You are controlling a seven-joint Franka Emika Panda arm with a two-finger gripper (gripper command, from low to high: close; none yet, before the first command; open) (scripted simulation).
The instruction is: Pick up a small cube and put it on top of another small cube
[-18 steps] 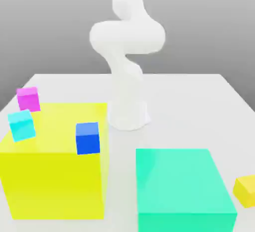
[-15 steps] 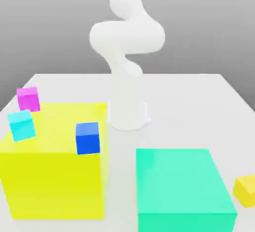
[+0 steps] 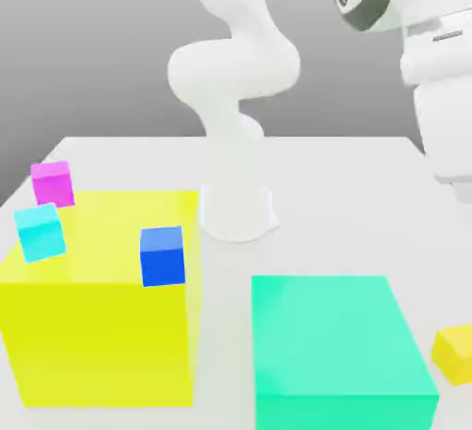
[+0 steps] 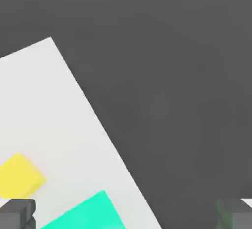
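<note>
Hovering with my gripper [image 4: 126,215] spread wide and holding nothing, high above the white table [image 3: 350,197]

The small yellow cube [image 3: 454,352] sits on the table near its edge at the exterior view's right, just beside the big green block [image 3: 336,345]; it looks light, stiff and smooth, so I judge two opposite flat sides the best hold

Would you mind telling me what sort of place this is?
Most likely a simulated tabletop test scene: a plain white table, flat-coloured blocks such as the big yellow block, and a white robot arm against a grey backdrop.
</note>
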